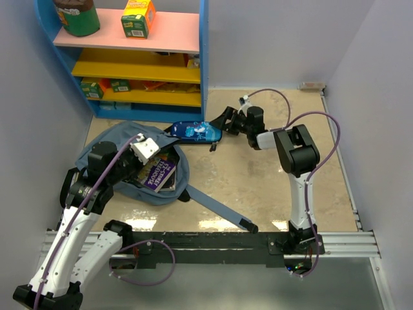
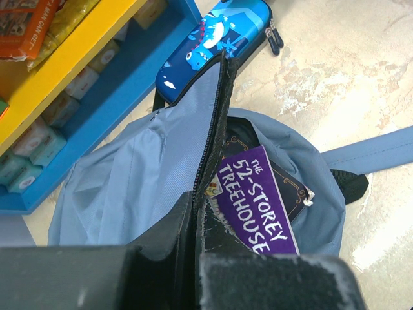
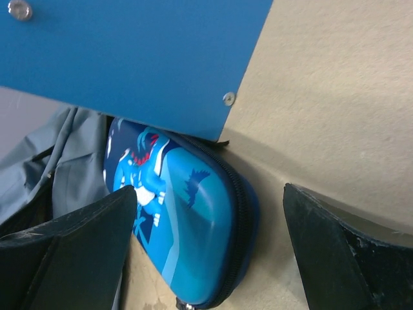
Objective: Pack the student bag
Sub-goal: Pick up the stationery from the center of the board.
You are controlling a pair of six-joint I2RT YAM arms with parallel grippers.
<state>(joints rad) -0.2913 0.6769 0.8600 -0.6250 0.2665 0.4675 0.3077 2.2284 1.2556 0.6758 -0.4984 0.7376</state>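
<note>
Judging packing partway, we log a book in the student bag; left gripper clamps its flap; right gripper hovers spread by the unpacked pencil case.

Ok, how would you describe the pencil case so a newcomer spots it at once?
Start at the blue shelf unit at the back of the table. At the foot of its right corner, beside the student bag, lies the pencil case. It is the only glossy thing there: bright blue with a cartoon print.
</note>
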